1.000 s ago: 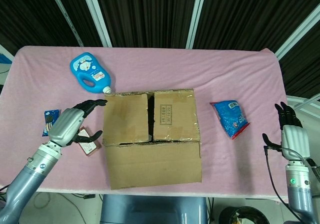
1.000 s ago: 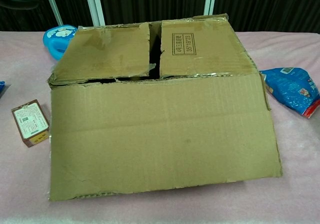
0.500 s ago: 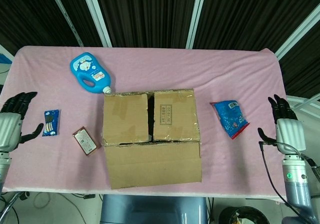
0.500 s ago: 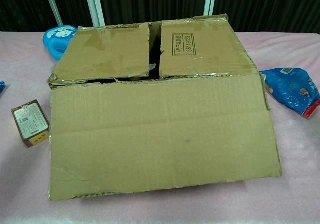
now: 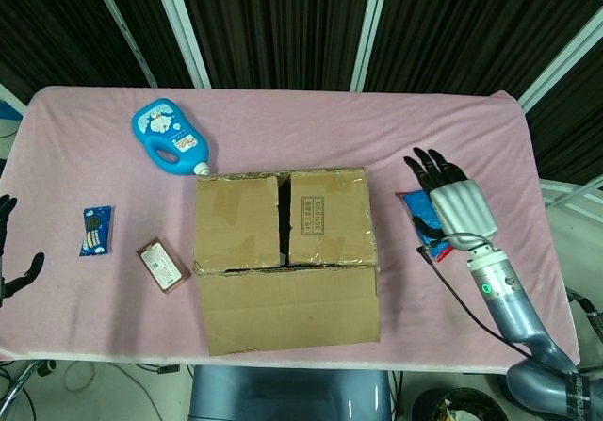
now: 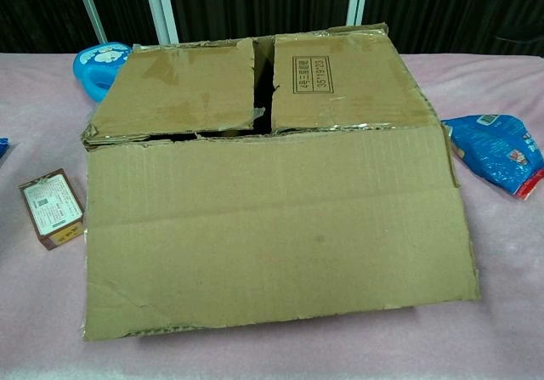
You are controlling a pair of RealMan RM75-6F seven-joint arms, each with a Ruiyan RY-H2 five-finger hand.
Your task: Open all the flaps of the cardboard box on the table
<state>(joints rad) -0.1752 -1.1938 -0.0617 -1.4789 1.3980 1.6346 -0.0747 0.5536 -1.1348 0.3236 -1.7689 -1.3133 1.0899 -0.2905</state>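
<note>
Head view shows our right hand (image 5: 452,204) spread and empty over the blue snack bag (image 5: 426,221), right of the cardboard box (image 5: 283,251) mid-worktop, near flap folded out. Our left hand (image 5: 8,256), at the frame's edge, looks open.
</note>
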